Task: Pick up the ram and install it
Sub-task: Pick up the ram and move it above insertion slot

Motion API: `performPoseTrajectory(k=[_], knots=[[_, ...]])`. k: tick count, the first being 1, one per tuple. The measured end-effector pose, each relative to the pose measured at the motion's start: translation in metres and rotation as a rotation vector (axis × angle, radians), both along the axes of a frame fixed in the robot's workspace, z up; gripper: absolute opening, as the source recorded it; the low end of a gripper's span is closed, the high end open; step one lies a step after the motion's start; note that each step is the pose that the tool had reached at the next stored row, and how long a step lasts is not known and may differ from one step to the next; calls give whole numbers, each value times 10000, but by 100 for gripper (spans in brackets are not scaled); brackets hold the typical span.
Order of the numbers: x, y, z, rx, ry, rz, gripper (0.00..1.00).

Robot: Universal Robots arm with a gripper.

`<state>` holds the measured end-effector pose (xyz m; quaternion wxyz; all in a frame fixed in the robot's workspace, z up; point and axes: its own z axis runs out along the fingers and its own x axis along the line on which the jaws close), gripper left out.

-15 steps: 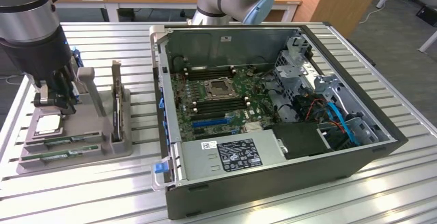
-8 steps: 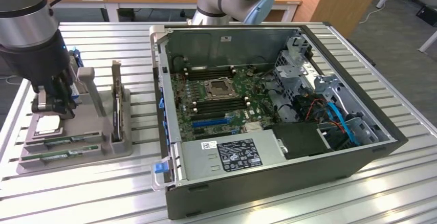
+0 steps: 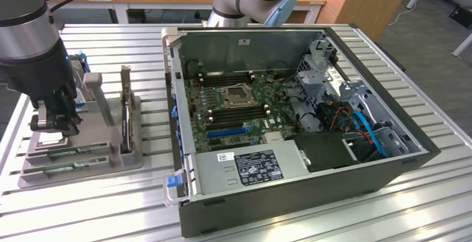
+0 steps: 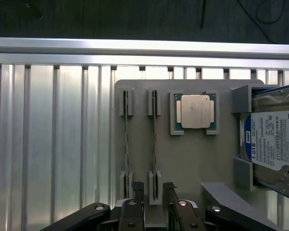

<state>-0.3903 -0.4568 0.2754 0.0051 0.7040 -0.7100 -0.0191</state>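
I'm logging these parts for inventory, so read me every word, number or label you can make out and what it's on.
"1.0TB": sideways on the label of the hard drive.
Remaining print on that label: too small to read.
Black label on the power supply: too small to read.
White sticker beside it: blurred.
Processor chip: no readable marking.

Open computer case (image 3: 295, 209) on slatted table (image 3: 96, 209), beside grey fixture (image 4: 192, 159) holding processor (image 4: 195, 110) and hard drive (image 4: 272, 139).

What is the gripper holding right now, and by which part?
Nothing. The open gripper straddles one end of a ram stick, fingers clear of it.
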Motion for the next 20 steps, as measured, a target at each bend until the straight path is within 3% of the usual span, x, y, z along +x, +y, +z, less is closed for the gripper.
performPoseTrajectory(k=[2,8,20], knots=[[-1,-20,0,-1,1,0,30],[-2,-21,-4,2,-1,-1,30],[-3,-26,-208,5,0,-1,30]])
